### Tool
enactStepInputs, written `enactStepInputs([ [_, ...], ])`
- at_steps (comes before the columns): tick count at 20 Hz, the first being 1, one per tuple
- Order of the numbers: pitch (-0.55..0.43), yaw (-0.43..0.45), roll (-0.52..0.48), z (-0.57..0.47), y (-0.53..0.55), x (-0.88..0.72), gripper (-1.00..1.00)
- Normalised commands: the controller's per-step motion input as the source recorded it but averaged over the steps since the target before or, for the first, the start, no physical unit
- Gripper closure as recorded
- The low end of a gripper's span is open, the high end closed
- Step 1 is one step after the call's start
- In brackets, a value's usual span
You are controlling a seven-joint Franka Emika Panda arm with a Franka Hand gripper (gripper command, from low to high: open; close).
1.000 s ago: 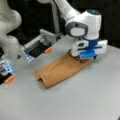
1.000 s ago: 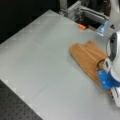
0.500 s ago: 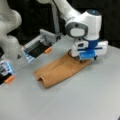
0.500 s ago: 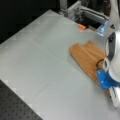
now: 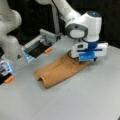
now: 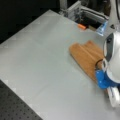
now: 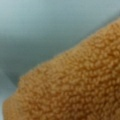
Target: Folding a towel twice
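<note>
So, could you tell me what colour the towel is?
Orange-brown towel; the wrist view shows it best.

My gripper (image 6: 104,72) sat low over the towel (image 6: 86,56), at its end toward the front view's right, with the blue part of my hand just above the cloth. The towel lay as a long folded strip on the grey table (image 6: 42,55), a rounded lobe at its far end.

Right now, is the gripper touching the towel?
Cannot tell. In a front view the gripper sits low over the towel's end, fingertips hidden; the wrist view shows only terry and table.
</note>
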Motion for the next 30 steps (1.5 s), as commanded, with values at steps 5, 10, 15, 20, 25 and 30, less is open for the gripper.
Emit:
enactStepInputs([
  [5, 0.066, -0.073, -0.279, -0.12, 0.28, 0.23, -1.00],
  [10, 0.044, -0.078, -0.270, -0.10, 0.27, 0.21, 1.00],
  [15, 0.050, -0.066, -0.283, -0.11, 0.22, 0.21, 1.00],
  [20, 0.003, -0.083, -0.296, -0.11, 0.21, 0.23, 1.00],
  [25, -0.014, -0.098, -0.329, -0.10, 0.19, 0.26, 1.00],
  [30, -0.033, -0.086, -0.366, -0.05, 0.16, 0.29, 1.00],
])
